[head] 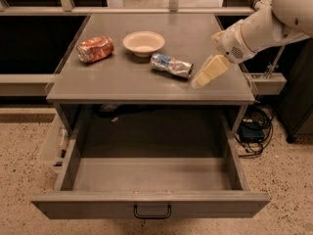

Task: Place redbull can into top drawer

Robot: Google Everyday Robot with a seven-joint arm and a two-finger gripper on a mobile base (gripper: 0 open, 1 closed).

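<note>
Redbull can [171, 65] lies sideways on the surface [122, 80], probably light, thin-walled and slick; I'd pinch across its middle. Claw [201, 80] hovers just beside it; open or closed, I cannot tell.

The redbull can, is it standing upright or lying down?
Lying down: the redbull can rests on its side on the table, beside the bowl. The gripper is near its right end.

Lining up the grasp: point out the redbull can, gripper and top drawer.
redbull can [171, 65]: camera view, mid-body.
gripper [201, 80]: camera view, its tip, right of can.
top drawer [88, 207]: camera view, front panel.
</note>
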